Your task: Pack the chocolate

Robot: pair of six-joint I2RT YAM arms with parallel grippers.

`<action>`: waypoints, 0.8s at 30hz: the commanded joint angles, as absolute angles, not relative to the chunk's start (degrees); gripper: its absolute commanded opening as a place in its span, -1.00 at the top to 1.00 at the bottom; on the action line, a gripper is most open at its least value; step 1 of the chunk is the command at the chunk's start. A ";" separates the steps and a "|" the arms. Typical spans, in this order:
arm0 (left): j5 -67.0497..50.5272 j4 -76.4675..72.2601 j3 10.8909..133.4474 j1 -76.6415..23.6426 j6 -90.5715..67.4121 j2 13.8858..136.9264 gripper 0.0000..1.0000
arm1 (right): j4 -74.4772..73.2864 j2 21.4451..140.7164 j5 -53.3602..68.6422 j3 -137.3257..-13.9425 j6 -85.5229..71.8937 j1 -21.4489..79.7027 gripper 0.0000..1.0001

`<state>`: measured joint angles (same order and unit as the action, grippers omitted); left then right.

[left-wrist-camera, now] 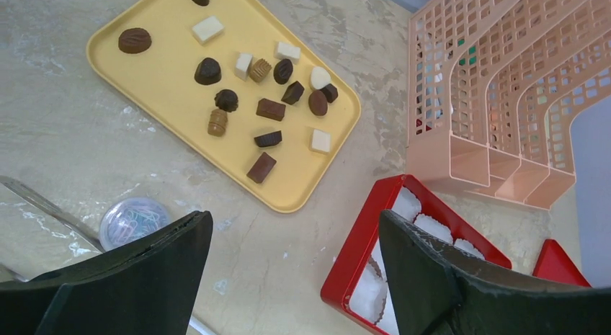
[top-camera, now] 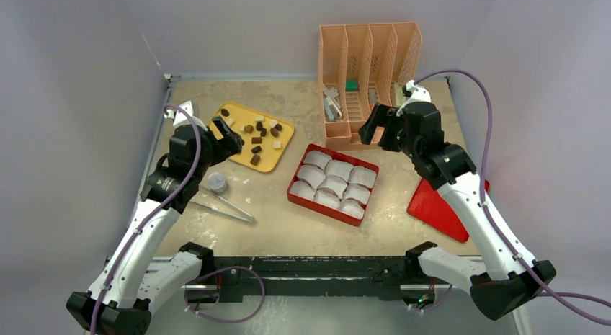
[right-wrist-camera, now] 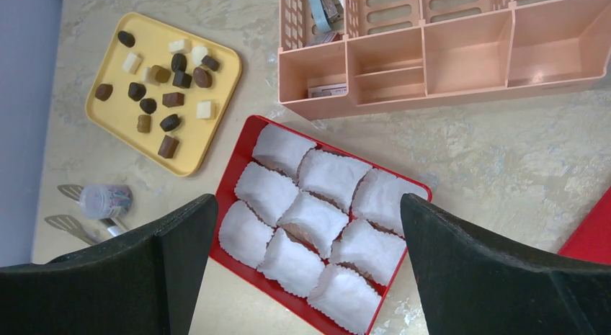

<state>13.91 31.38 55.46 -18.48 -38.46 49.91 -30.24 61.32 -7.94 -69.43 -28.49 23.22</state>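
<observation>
The chocolate [top-camera: 256,140] lies as several dark, tan and white pieces [left-wrist-camera: 270,109] scattered on a yellow tray [top-camera: 245,112] at the back left; the right wrist view shows them too [right-wrist-camera: 173,99]. A red box [top-camera: 320,210] in the middle holds white paper cups [right-wrist-camera: 328,178], with no piece showing in them. My left gripper [top-camera: 232,140] hovers open over the left part of the tray. My right gripper [top-camera: 370,126] hangs open behind the box [right-wrist-camera: 308,205], holding nothing.
A peach desk organizer [top-camera: 367,76] stands at the back, right behind the box. A red lid [top-camera: 439,205] lies at the right. A small clear tub of paperclips [top-camera: 217,182] and metal tongs [top-camera: 230,207] lie near the left arm.
</observation>
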 commanded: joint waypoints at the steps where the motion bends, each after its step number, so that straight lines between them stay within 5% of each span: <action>1: 17.18 28.69 55.46 -18.81 -39.36 48.38 -0.70 | -29.88 60.12 -8.35 -70.43 -28.73 23.04 -0.98; 13: 31.91 33.81 55.26 -18.81 -48.39 50.98 -0.70 | -29.53 61.16 -8.10 -70.31 -28.64 23.03 -0.98; 24: 39.16 44.27 49.26 -18.72 -69.63 60.60 -0.29 | -29.79 60.98 -9.29 -70.18 -28.16 23.06 -0.98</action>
